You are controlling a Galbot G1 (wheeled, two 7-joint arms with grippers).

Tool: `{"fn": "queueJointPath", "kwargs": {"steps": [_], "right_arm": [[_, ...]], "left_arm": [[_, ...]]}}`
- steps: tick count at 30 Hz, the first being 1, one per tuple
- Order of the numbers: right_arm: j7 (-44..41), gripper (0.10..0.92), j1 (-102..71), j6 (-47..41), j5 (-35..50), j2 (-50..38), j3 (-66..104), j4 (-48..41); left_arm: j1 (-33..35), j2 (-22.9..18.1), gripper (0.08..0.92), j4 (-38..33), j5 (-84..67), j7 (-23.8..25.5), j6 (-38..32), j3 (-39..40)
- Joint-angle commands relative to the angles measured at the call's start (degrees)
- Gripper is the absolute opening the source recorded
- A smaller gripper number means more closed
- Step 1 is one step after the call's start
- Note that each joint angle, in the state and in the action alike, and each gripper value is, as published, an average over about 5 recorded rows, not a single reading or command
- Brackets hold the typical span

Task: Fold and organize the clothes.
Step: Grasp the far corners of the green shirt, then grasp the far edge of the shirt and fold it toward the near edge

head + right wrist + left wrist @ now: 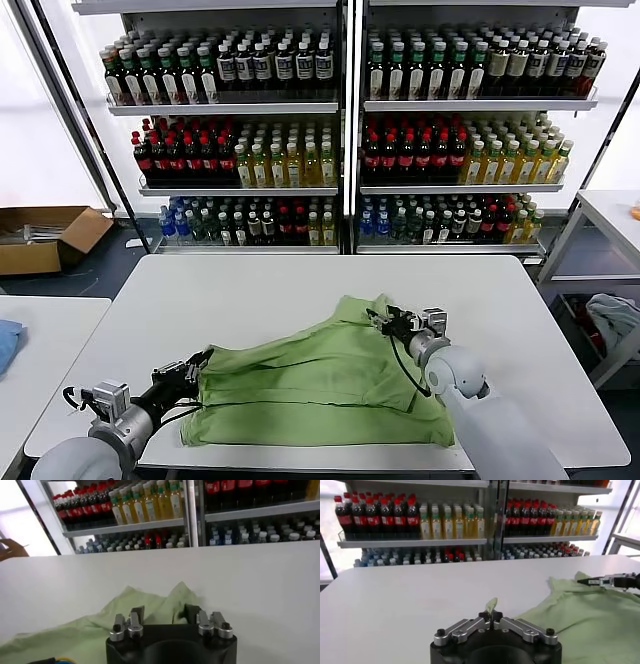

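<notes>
No text, brand, number or sign can be read. Labels are seen on the bottles on the shelves, but only as bands of colour; no lettering can be made out on them in any view.

Light green plain shirt, white table, black-and-silver grippers, brown cardboard box, red, yellow-green, dark and blue bottles on white shelves, blue cloth at the left edge.
</notes>
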Motion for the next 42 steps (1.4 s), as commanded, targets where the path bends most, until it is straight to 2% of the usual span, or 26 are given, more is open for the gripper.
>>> {"fn": "queueJointPath", "kwargs": {"steps": [1, 9, 13, 21, 30, 36, 42], "right_arm": [[0.16, 0.434, 2.06, -0.05, -0.29, 0.88, -1.49, -2.55], [0.07, 0.2, 1.38, 0.3, 0.56, -0.18, -0.32, -0.16], [0.04, 0.12, 0.81, -0.11, 0.84, -0.46, -0.02, 0.91], [0.06, 0.112, -2.51, -0.64, 3.1, -1.8, 2.76, 7.69], [0.88, 0.112, -15.63, -0.91, 5.4, -5.47, 9.17, 24.85], [-1.47, 0.112, -29.96, 0.09, 0.91, -5.7, 17.63, 33.98], [-3.87, 0.112, -44.68, 2.01, -1.27, -4.31, 26.18, 37.98]], "left_arm": [[-0.58, 0.23, 0.09, 0.21, -0.12, 0.11, -0.07, -0.09], [-0.77, 0.36, 0.09, 0.58, -0.12, 0.35, -0.19, -0.33], [-0.79, 0.42, 0.09, 0.57, -0.11, 0.33, -0.19, -0.27], [-0.45, 0.77, 0.09, 0.14, -0.32, 0.24, -0.21, -1.02], [1.04, 1.41, 0.09, -1.25, -1.65, 0.0, 0.09, -3.82], [4.54, -0.43, 0.09, -3.62, -2.73, -0.02, 0.81, -7.77], [8.46, -2.53, 0.09, -4.01, -1.89, 0.23, 0.68, -9.95]]}}
